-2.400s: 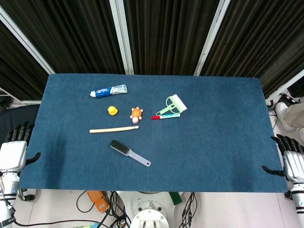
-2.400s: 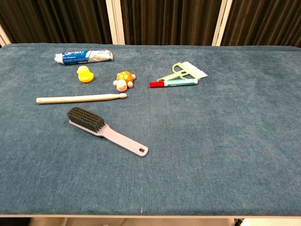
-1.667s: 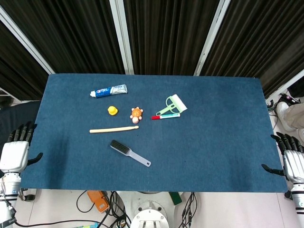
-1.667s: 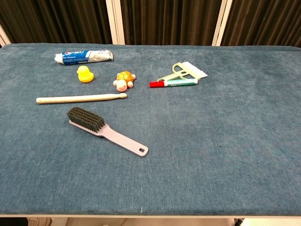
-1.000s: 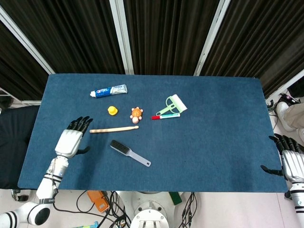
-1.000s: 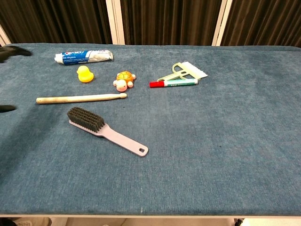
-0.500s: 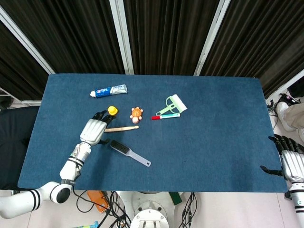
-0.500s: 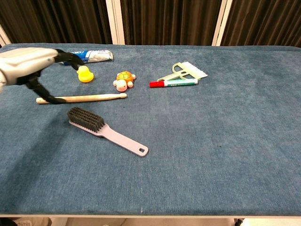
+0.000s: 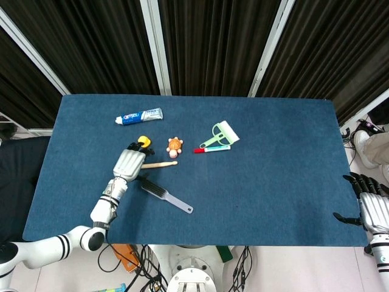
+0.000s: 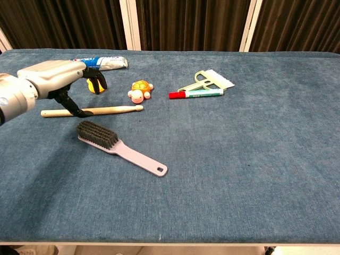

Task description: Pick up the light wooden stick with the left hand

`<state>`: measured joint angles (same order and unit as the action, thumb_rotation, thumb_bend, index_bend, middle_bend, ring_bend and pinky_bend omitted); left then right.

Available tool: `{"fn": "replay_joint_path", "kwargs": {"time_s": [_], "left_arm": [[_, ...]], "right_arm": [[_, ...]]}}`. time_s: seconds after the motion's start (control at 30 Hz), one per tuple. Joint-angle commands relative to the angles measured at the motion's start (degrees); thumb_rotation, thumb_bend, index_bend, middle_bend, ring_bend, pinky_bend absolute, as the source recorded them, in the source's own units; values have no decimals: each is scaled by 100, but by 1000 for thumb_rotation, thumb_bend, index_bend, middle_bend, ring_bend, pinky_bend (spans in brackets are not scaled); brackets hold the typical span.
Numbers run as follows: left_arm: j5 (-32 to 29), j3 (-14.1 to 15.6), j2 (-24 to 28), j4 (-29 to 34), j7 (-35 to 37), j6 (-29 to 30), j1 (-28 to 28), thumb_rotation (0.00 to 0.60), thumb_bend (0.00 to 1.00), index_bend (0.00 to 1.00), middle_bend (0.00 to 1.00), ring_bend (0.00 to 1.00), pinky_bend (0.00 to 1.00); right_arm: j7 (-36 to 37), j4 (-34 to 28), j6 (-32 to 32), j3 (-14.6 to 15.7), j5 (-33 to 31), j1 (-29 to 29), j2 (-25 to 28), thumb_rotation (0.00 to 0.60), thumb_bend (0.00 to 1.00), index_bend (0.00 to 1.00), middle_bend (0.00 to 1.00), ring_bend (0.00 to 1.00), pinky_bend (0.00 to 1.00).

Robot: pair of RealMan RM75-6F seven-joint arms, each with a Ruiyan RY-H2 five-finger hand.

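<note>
- Your left hand (image 10: 53, 79) is hanging right over the thick end of the wooden stick (image 10: 106, 110). Fingers look spread with the thumb reaching down next to the stick, nothing held. Can't tell if the thumb tip is actually touching the wood or the cloth. Smart to come in from above, since the stick lies flat on the table (image 10: 239, 175).
- The stick runs left to right, light bare wood, round and thin, tapering to a little knob at the right end. I'd guess it rolls easily, so you'll want fingers on both sides before you close.
- Toothpaste tube (image 9: 140, 115) sits behind your hand, soft and flat, and the yellow duck (image 9: 143, 141) is just beside your fingertips, so watch you don't bump it.
- The brush (image 10: 118, 146) lies just in front of the stick, dark bristles up, pale plastic handle angled off to the right. Near, not touching.
- The orange turtle toy (image 10: 141, 89) sits just behind the stick's thin end.
- Further right, the marker (image 10: 195, 94) with a red cap lies against the pale green scraper (image 10: 208, 79), well apart from your work.
- The table cover is fuzzy blue cloth, decent grip.
- Your right hand (image 9: 372, 207) is parked off the right edge, fingers apart, holding nothing.
</note>
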<state>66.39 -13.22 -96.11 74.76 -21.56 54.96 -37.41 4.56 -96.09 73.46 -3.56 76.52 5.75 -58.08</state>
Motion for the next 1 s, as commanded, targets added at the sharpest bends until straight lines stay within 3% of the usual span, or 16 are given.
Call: {"fn": "replay_joint_path", "kwargs": {"time_s": [0.03,0.43,1.0], "left_arm": [[-88,4,-75,-118,-2,-83,-82,600,207,297,351,146,173],[-152,46,-276,-451,69,-124,-277,600,271,425,462,195,173],[-360,121,-486,-861,71,-185,-377,600,301,440,489,211,173]], "right_arm": [[-42,8,26,-3,10,0,0,600,182,202,136,85,0],[-203,17,49,0,-13,6,-27,600,182,202,136,85,0],[-186,23,34,-3,-36,13,-29,600,182,202,136,85,0]]}}
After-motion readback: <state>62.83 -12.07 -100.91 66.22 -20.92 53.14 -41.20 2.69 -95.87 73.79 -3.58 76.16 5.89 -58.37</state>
